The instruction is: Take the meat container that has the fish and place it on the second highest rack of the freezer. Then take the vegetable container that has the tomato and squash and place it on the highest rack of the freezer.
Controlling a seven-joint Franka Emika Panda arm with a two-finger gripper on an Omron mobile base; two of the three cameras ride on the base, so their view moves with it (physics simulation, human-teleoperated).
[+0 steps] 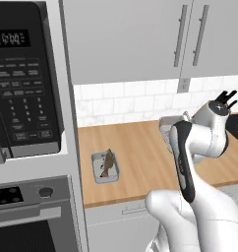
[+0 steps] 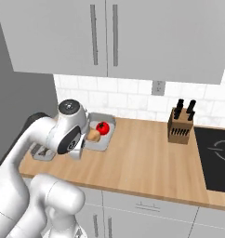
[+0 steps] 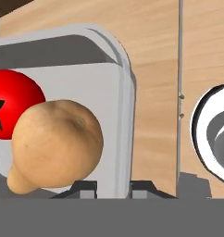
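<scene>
A: Where is the fish?

B: The small brownish fish [image 1: 107,162] lies in a shallow grey rectangular meat container [image 1: 97,175] on the light wooden countertop [image 1: 135,147]. Taking the dark microwave [image 1: 23,78] as the landmark, the container sits just right of it and lower, near the counter's front edge. In the right base view a corner of it [image 2: 42,153] shows past the white arm's elbow.

A: And the vegetables?

B: The grey rectangular vegetable container [image 2: 106,122] rests farther right of the microwave, toward the white tiled backsplash [image 1: 121,103], well apart from the fish container. Inside it are a round red tomato [image 2: 102,127] and a tan pear-shaped squash [image 2: 93,135], side by side and touching. The hand view shows them close up: the squash [image 3: 56,146] in front, overlapping the tomato [image 3: 14,109], with the container's rounded rim [image 3: 126,97] beside them.

A: What about the two-finger gripper?

B: Its two dark tips [image 3: 114,187] stand one on each side of the vegetable container's rim. Whether the fingers are pressing on the rim I cannot tell, because their ends sit at the very bottom of the hand view. From the base cameras the hand is hidden behind the arm's wrist.

A: Anything else on the counter?

B: A wooden knife block with black handles [image 2: 181,124] stands far right of the microwave, next to a black cooktop [image 2: 216,155].
</scene>
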